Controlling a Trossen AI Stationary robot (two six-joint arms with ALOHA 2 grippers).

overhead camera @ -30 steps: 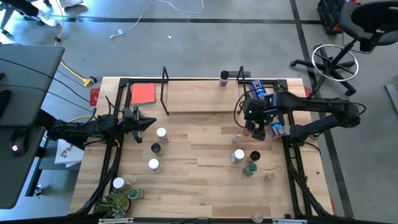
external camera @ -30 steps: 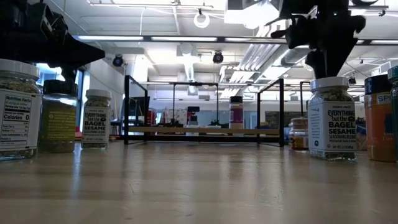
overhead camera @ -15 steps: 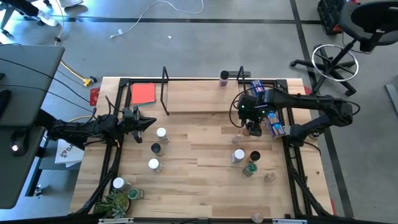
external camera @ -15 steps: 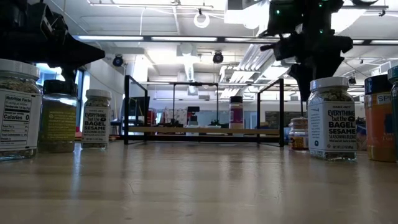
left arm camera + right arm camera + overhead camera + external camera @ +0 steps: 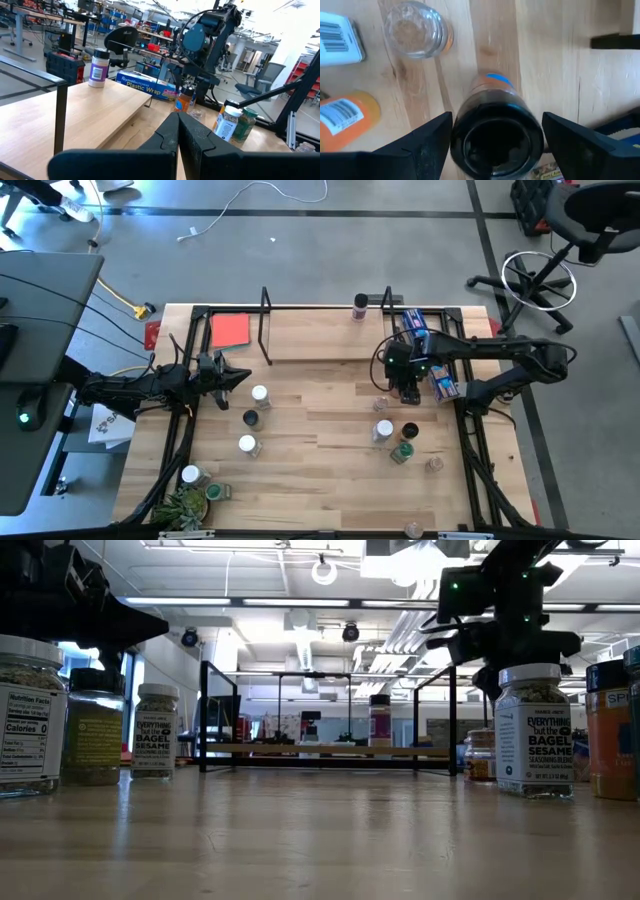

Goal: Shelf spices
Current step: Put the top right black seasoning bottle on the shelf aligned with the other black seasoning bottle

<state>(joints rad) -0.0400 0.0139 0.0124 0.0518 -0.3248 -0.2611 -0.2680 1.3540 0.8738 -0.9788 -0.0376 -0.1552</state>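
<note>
The right end effector [image 5: 495,145], fingers spread either side of a black-lidded jar [image 5: 496,137], could tip it by descending off-centre

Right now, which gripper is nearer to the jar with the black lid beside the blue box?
The right gripper: its open fingers stand on both sides of the black-lidded jar. The left gripper waits shut, far across the table.
</note>
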